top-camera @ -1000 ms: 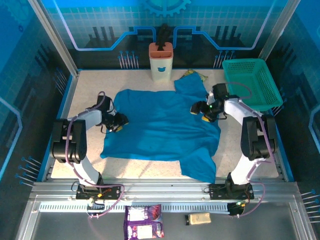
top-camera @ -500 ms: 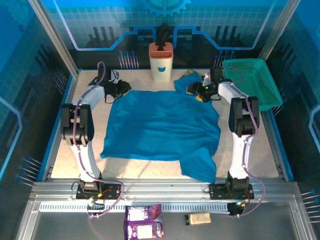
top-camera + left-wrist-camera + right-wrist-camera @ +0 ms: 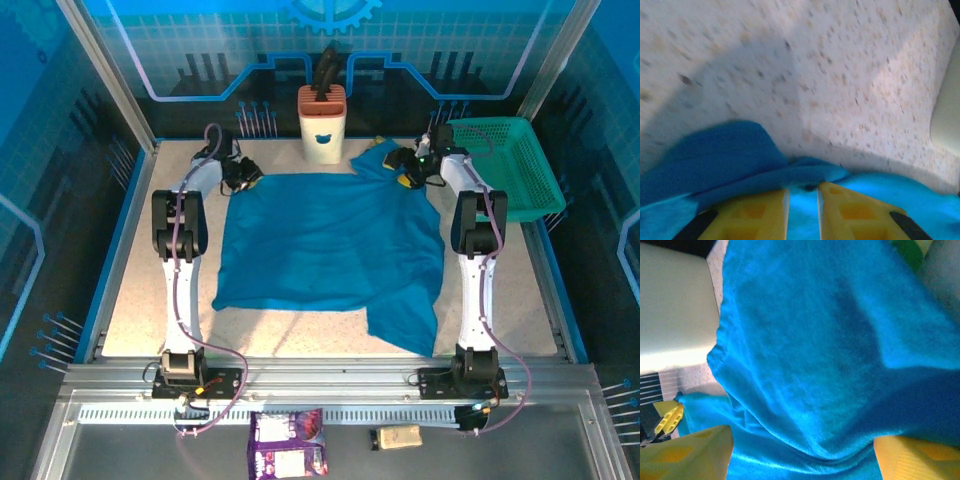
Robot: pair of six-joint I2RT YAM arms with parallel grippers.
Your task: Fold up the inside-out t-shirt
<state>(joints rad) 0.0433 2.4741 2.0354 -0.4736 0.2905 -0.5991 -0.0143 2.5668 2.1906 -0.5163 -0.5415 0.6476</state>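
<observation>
Robotics test cell, a lab installation. Findings: a speckled worktable (image 3: 140,290) is boxed in by blue printed panels (image 3: 90,90) bearing circuit-line and gear graphics. An aluminium rail (image 3: 320,380) runs along the near edge, with two cabled robot arms (image 3: 178,240) bolted to it. Household props are staged as test pieces — a blue t-shirt (image 3: 330,240) and a teal mesh basket (image 3: 505,165).

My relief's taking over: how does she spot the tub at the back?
On the speckled table, follow the blue t-shirt to its far edge. Just beyond the middle stands a tub; unlike the teal mesh basket to its right, it is solid white with an orange top.
</observation>
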